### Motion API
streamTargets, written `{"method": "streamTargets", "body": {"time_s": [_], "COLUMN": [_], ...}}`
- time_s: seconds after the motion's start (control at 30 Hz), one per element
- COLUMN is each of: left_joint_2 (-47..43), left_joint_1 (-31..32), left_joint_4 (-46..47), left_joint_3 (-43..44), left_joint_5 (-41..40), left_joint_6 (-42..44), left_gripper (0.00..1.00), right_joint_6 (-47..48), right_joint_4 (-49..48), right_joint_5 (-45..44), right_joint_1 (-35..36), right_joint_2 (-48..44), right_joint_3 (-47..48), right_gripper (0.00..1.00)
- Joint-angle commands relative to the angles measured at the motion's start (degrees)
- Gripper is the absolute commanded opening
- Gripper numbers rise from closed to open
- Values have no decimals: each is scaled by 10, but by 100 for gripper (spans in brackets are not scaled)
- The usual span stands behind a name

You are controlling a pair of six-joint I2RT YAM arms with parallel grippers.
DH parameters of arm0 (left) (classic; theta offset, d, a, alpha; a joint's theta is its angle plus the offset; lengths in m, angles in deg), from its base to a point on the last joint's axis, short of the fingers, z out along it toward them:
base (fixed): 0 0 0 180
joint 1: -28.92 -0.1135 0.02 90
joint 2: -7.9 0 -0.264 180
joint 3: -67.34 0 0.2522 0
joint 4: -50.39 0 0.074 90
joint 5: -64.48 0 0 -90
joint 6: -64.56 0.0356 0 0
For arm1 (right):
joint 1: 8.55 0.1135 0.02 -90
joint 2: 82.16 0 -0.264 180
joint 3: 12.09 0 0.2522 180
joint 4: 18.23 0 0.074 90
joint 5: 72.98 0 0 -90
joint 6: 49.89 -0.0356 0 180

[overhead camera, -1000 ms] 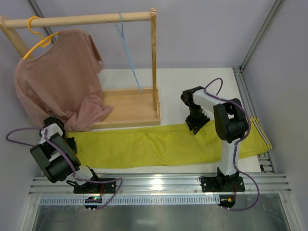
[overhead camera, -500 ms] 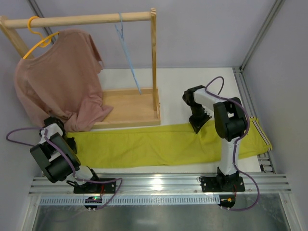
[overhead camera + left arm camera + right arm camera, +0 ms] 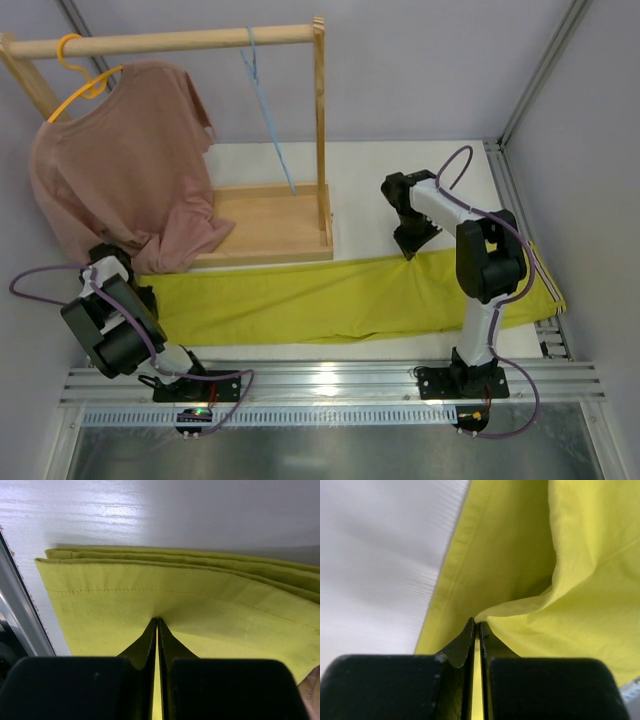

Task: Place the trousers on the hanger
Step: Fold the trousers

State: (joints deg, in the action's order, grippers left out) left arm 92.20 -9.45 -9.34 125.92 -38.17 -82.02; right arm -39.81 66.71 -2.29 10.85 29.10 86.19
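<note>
One long garment fills the overhead view: we see the trousers (image 3: 330,300) lying flat, left to right, along the near side of the table (image 3: 370,165). The hanger (image 3: 270,125) hangs from the wooden rail (image 3: 180,41), far behind them. The right gripper (image 3: 408,250) meets their far edge.

From the left wrist, we see the left gripper (image 3: 157,622) pinched tight on the hemmed end.

From the right wrist, we see the fingers clamped together on a raised fold of the cloth.

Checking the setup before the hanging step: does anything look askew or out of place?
The pink T-shirt sits lopsided on the yellow hanger, its hem bunched on the wooden rack base. The trousers lie stretched out, pinched by the left gripper and right gripper, both shut; nothing looks torn.
</note>
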Motion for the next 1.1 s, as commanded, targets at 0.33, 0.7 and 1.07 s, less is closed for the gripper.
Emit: {"method": "streamTargets", "body": {"time_s": [0.33,0.7,1.07], "left_joint_2": [8,-18,-151], "left_joint_1": [-39,-39,-29], "left_joint_4": [22,11,38], "left_joint_3": [5,32,47], "left_joint_5": [-79,-72,60], "left_joint_6": [5,33,113], "left_gripper": [0,1,56], "right_joint_6": [142,300,358], "right_joint_4": [-193,-292,-225], "right_joint_5": [-97,-29,18], "right_joint_1": [-15,-15,-15], "right_joint_2": [-46,-91,-206], "right_joint_3": [-76,-118,-114], "right_gripper": [4,11,55]}}
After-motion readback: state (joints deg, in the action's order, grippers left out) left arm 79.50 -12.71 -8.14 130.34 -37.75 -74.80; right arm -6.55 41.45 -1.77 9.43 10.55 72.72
